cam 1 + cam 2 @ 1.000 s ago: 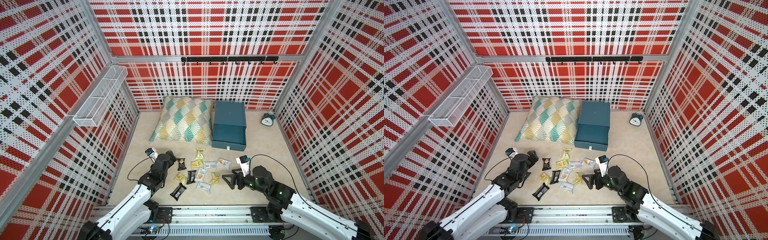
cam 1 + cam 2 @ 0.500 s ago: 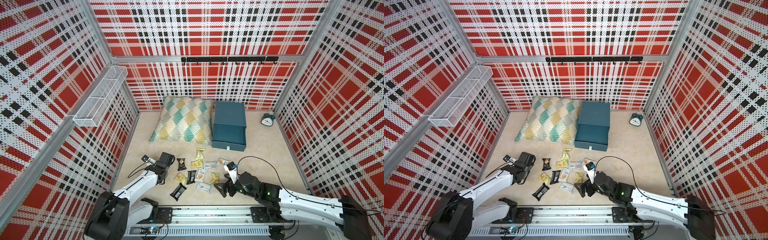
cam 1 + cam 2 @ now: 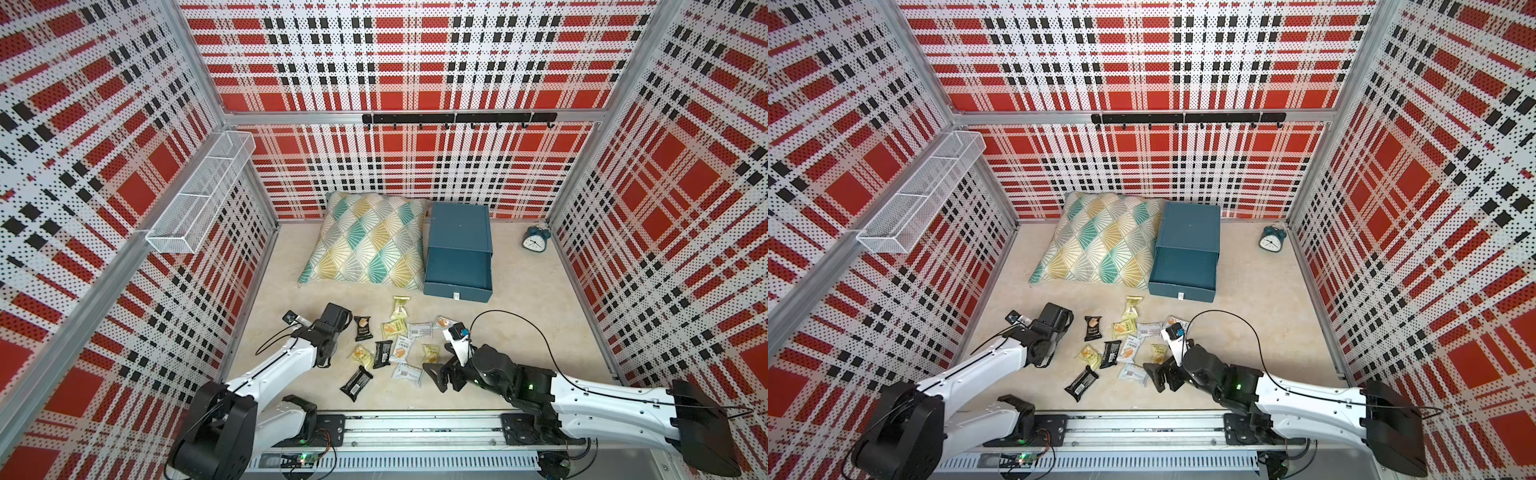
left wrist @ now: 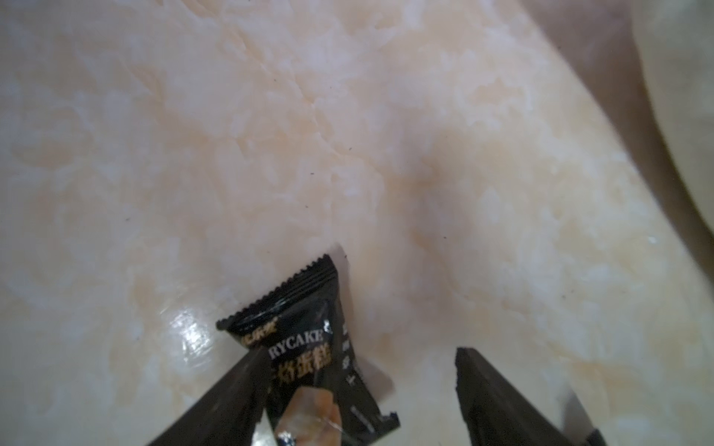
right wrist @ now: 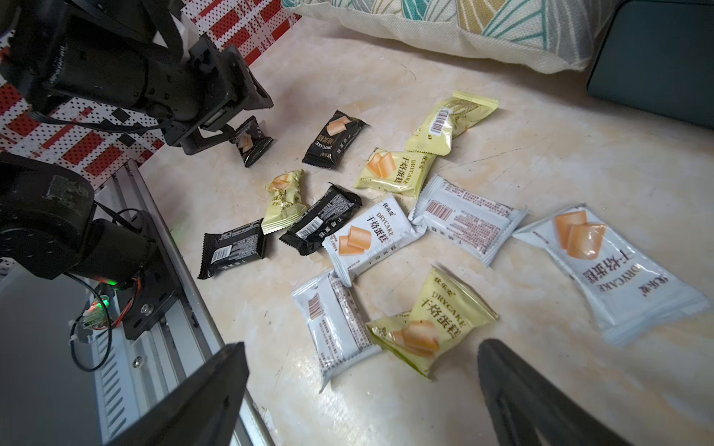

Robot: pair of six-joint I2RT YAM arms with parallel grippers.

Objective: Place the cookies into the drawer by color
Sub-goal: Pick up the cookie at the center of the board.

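**Change over the last second.** Your left arm (image 3: 284, 365) has dropped from a raised, folded pose to a low stretch over the surface (image 3: 540, 299) beside its left edge. The left wrist camera (image 3: 289, 319) has swung out toward that edge. Your right arm (image 3: 590, 395) has likewise sunk and straightened, and now lies low along the front edge. It has carried the right gripper (image 3: 438, 376) toward the left edge and nearer the front edge, so it now sits just beside a white cookie packet (image 3: 407, 374). Nearly all of this motion fell in the first half-second.
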